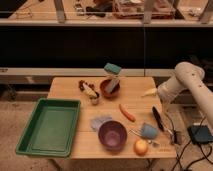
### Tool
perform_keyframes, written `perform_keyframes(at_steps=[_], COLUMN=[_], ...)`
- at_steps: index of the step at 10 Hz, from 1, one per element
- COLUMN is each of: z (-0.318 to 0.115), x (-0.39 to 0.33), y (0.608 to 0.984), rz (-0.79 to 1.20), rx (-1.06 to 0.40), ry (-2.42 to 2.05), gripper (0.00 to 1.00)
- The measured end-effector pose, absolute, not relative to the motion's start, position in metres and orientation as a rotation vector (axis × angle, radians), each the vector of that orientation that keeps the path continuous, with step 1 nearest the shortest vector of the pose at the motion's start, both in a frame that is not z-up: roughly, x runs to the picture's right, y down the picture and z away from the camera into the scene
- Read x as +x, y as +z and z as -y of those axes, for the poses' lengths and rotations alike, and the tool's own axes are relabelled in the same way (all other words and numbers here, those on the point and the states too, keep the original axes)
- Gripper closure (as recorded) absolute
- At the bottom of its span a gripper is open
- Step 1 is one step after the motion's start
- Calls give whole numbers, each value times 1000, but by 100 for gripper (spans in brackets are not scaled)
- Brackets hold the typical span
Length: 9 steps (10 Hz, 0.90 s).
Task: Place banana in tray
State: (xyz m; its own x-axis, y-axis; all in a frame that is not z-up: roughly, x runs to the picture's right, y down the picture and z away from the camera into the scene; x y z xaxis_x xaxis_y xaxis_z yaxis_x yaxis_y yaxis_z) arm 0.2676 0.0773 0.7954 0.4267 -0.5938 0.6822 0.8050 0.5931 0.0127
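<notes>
Three things sit closest to me on the bench (134,86): a purple bowl (112,135), a round yellow-orange fruit (141,147) and a small blue cup (148,131). The green tray (50,102) lies left of them, at the bench's left edge, and nothing is in it.

My tool (157,119) is the dark part hanging from my white arm (186,77) over the right side of the bench, just behind the blue cup. I cannot tell if it is spread or pressed together. I do not see the banana in it. An orange carrot (127,112) lies just to the left of my tool.

The banana (89,91) is further away, at the back left part of the bench, just beside a red bowl (109,90). It is pale yellow with brown marks and lies on a slant. It is well apart from my tool and sits behind the tray.

So I think my job now is to reach for the banana. To do it well I should travel high across the bench, so I do not knock the carrot or the purple bowl. I should come down from above on the middle of the banana, with my tool turned across it, not along it. I should keep off the red bowl. I should squeeze softly, since a banana is soft. The tray is then close by, nearer me and to the left.
</notes>
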Motion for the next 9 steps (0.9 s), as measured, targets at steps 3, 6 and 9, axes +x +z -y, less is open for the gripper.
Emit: perform_keyframes(at_steps=[3, 6, 9], z=[-41, -15, 3], x=[185, 105, 29], y=[775, 756, 758], rz=[675, 653, 628], rx=[-140, 15, 114], ry=[-1069, -1230, -1359], gripper=[20, 20, 20])
